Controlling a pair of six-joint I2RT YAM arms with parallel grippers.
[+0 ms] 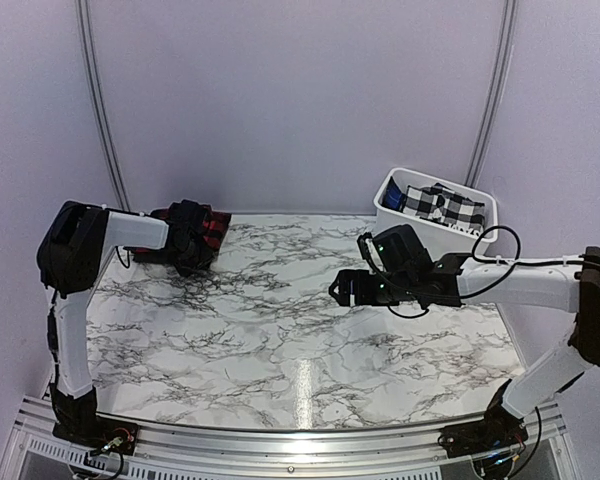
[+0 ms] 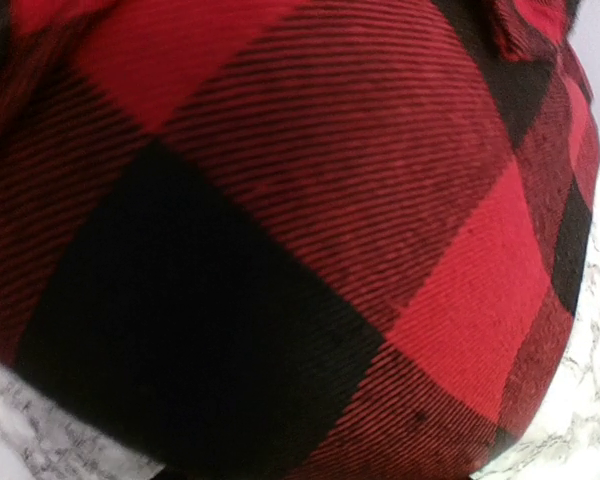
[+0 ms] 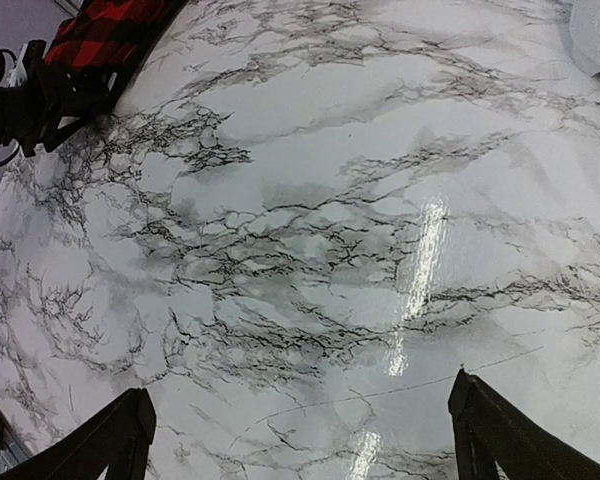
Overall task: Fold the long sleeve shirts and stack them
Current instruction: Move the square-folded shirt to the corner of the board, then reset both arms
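Note:
A folded red-and-black check flannel long sleeve shirt (image 1: 213,226) lies at the table's back left corner. My left gripper (image 1: 192,246) is pressed down onto it. The left wrist view is filled with its fabric (image 2: 280,200), with no fingers showing, so I cannot tell how the jaws stand. My right gripper (image 1: 342,290) hovers over the middle right of the marble table (image 1: 280,340). In the right wrist view that gripper (image 3: 300,405) is open wide, its dark fingertips (image 3: 120,440) far apart with only bare marble between them. The flannel (image 3: 105,30) shows at the top left there.
A white bin (image 1: 390,200) stands at the back right, holding black-and-white checked cloth (image 1: 442,205). The left arm's dark wrist (image 3: 30,95) sits over the flannel. White walls close in the back and sides.

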